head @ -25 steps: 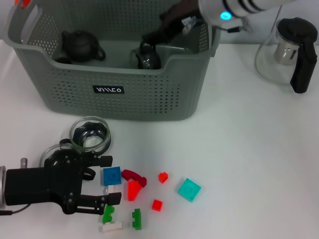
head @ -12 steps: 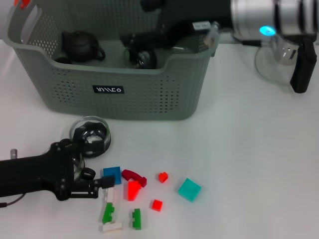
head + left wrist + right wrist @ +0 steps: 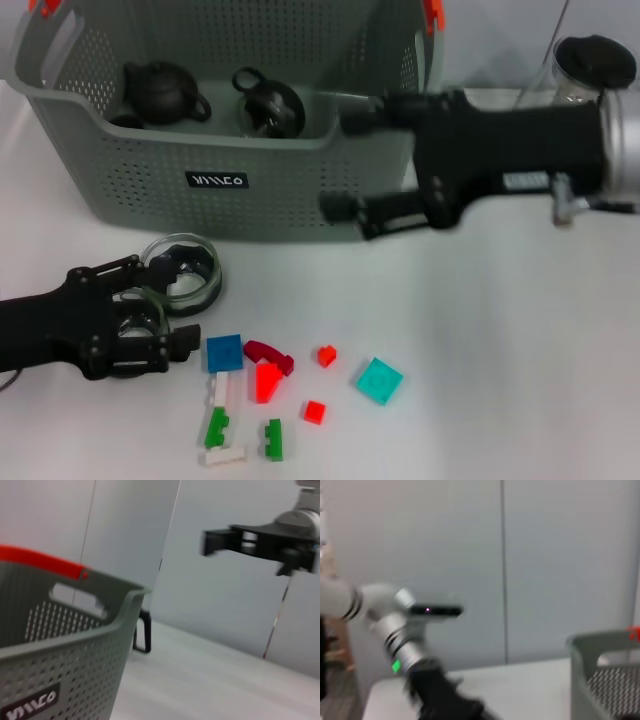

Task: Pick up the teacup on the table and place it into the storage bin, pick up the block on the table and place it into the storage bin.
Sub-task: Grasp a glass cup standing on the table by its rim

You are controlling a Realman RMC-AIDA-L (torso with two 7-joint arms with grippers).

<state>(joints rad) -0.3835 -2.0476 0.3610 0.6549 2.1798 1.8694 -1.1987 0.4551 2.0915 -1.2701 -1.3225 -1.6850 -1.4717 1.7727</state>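
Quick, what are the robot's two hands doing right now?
Left gripper: open, empty, above the glass cup.
Right gripper: open, empty, in front of the storage bin.

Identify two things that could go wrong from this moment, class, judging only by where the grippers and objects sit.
1. The left gripper hovers above the glass teacup, with the blue block just past its fingertips; a careless move could knock the cup or scatter blocks.
2. The right gripper, open, hangs right by the storage bin front wall; swinging across, it might clip the bin or the glass pitcher behind.
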